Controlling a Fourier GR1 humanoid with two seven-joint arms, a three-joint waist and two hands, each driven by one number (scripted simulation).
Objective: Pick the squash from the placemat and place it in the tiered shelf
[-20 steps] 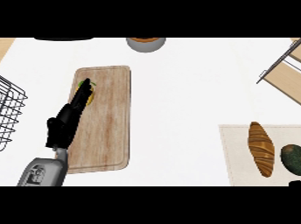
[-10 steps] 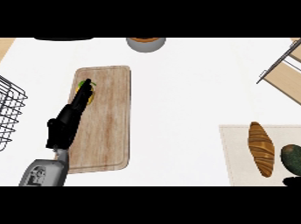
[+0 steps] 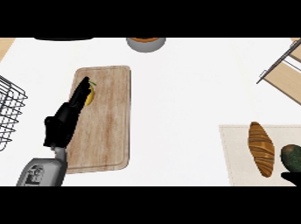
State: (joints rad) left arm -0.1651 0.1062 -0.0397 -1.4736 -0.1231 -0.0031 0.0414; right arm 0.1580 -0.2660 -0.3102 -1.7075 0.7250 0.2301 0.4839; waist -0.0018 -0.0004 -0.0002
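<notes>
The squash, dark green and round, lies on the beige placemat at the lower right. A brown bread loaf lies just left of it. Only black parts of my right hand show, at the lower edge right below the squash and at the right edge above it. The wooden tiered shelf stands at the upper right. My left hand is open and stretched out flat over the wooden cutting board at the left. Its fingertips partly cover a small yellow item.
A black wire basket stands at the left edge beside my left forearm. A round bowl sits at the counter's far edge, top centre. White counter lies between the cutting board and the placemat.
My left hand has stretched slightly farther up the board, over the yellow item. The squash and bread have not moved.
</notes>
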